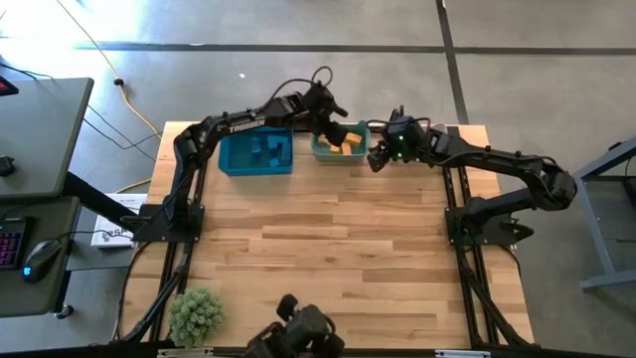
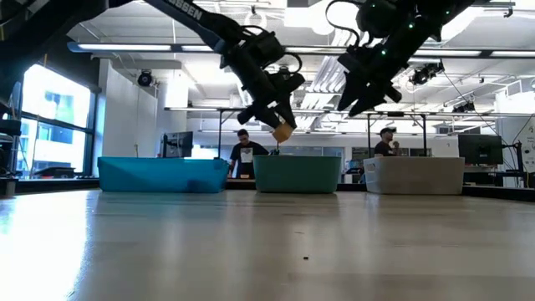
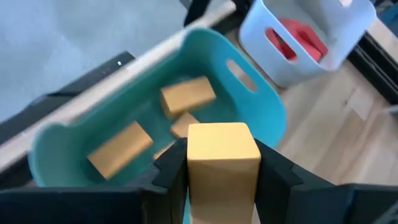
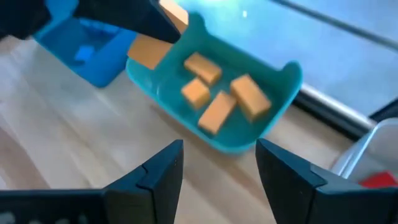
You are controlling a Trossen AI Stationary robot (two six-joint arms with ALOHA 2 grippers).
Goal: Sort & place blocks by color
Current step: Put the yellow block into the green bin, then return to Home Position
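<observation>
My left gripper [image 1: 333, 130] is shut on an orange block [image 3: 222, 158] and hangs over the teal bin [image 1: 341, 149], where several orange blocks [image 3: 186, 96] lie on the floor. In the low view the block [image 2: 284, 132] hangs above the teal bin's rim [image 2: 297, 159]. My right gripper [image 4: 217, 165] stands open just right of the teal bin, with nothing between its fingers. The blue bin [image 1: 256, 154] holds blue blocks [image 1: 270, 149]. The white bin [image 3: 298, 37] holds red blocks [image 3: 295, 38]. My left gripper pinches the orange block by two opposite sides [image 3: 193, 165] between its two fingers [image 3: 169, 171]. The fingers slant down toward the table's far edge. The block sticks out past the fingertips and is lifted clear above the teal bin.
The three bins stand in a row along the table's far edge [image 2: 163, 174] [image 2: 414, 174]. A small green plant [image 1: 196, 314] sits at the near left corner. The wide wooden middle of the table [image 1: 328, 249] is bare. People stand in the room beyond.
</observation>
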